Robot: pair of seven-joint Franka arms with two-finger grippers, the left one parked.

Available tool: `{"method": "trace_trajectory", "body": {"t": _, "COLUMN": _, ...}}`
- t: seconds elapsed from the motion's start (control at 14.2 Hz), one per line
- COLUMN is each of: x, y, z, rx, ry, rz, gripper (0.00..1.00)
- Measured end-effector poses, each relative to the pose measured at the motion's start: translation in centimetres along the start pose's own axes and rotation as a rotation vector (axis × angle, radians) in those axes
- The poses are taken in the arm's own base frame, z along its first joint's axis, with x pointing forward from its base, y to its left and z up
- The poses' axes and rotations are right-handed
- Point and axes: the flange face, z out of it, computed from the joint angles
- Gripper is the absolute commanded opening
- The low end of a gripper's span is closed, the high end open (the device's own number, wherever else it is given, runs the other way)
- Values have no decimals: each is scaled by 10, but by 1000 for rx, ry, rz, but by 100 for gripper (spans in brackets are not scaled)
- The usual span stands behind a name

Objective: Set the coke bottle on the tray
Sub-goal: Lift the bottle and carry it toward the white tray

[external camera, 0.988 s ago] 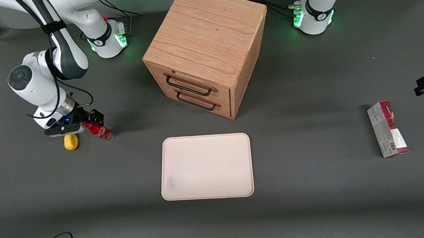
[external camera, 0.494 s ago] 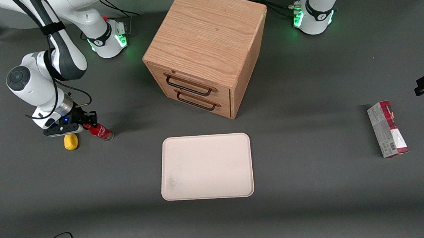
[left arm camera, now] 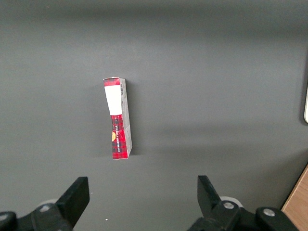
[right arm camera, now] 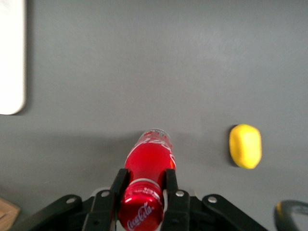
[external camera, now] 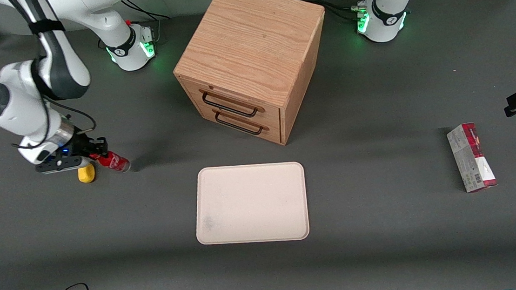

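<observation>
The coke bottle is a slim red bottle with a red cap, held tilted just above the table at the working arm's end. My right gripper is shut on its neck, just below the cap. In the right wrist view the bottle hangs between the two black fingers of the gripper, its clear base pointing away. The cream-white tray lies flat in the middle of the table, nearer the front camera than the wooden cabinet. A rounded corner of the tray shows in the right wrist view.
A yellow lemon-like lump lies on the table right beside the gripper; it also shows in the right wrist view. A wooden two-drawer cabinet stands mid-table. A red-and-grey carton lies toward the parked arm's end.
The right arm has risen and drawn toward its own end of the table, lifting the bottle with it. The bottle's base has come off the table.
</observation>
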Motion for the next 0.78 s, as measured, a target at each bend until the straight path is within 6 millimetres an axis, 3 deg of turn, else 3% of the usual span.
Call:
{"method": "trace_trajectory", "body": {"t": 0.21, "x": 22, "y": 1, "z": -96, "rx": 3, "ry": -2, "rz": 4, "gripper": 0}}
{"method": "trace_trajectory", "body": {"t": 0.42, "x": 29, "y": -5, "z": -181, "rx": -1, "ry": -5, "rz": -5, "gripper": 0}}
{"method": "trace_trajectory", "body": {"t": 0.56, "x": 39, "y": -23, "z": -217, "rx": -10, "ry": -5, "rz": 6, "gripper": 0}}
{"method": "trace_trajectory", "body": {"t": 0.78, "x": 66, "y": -76, "z": -238, "rx": -16, "ry": 9, "rz": 7, "gripper": 0}}
